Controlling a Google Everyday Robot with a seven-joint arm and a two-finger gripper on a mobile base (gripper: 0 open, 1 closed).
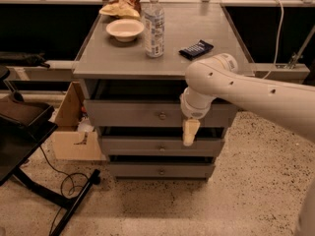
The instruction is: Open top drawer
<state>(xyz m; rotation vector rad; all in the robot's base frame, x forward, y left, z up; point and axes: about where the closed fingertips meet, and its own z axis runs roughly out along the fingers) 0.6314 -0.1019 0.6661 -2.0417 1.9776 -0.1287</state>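
Hand (pixel 190 132) before top drawer (pixel 123 113), right of its knob (pixel 162 115), grip state unclear, drawer contents hidden

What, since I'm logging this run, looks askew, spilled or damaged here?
Nothing stands out. The bottle stands upright, the bowl sits level, and the top drawer front looks straight. The pincer hangs at that drawer's lower edge, beside its knob and apart from it.
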